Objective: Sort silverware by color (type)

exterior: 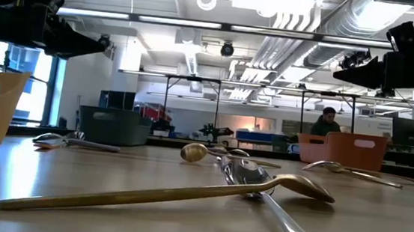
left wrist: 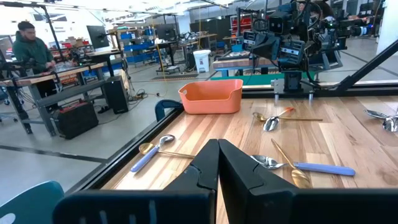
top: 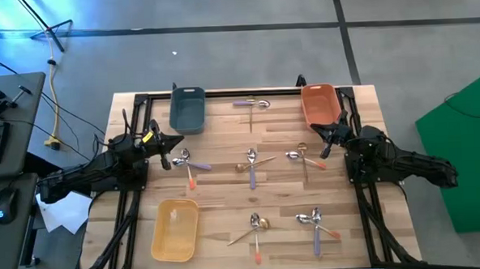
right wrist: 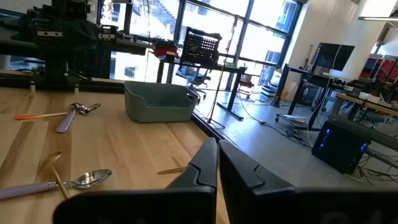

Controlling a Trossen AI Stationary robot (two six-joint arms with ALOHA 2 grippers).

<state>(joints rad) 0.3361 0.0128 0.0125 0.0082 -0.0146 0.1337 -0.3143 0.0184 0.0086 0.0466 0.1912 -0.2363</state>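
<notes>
- High view: the left pincer [top: 166, 153] hangs over the left side of the wooden bench [top: 226, 192], fingers pressed together and holding nothing; the right pincer [top: 325, 141] mirrors it on the right side, also closed and empty
- High view: the silverware [top: 252, 160] lies loose on the bench in small crossed clusters, one beside the left pincer, one in the middle, one near the right pincer, two along the near edge, and one pair [top: 253, 105] at the far edge between the grey bin [top: 188, 108] and the orange bin [top: 320, 103]; a yellow bin [top: 175, 228] sits at the near left corner
- Low view: a gold spoon [exterior: 178, 192] lies across the foreground, crossing a silver-headed piece [exterior: 243, 175]; more cutlery lies further back, with both arms above the bench
- Left wrist view: the left pincer's fingers [left wrist: 205, 168] touch each other with nothing between them; ahead lie a purple-handled spoon [left wrist: 152, 152], another purple-handled piece [left wrist: 301, 167] and the orange bin [left wrist: 211, 96]; a person [left wrist: 28, 50] sits at a desk beyond
- Right wrist view: the right pincer's fingers [right wrist: 208, 165] are closed and empty; a purple-handled spoon [right wrist: 59, 183] and the grey bin [right wrist: 158, 102] lie ahead
</notes>
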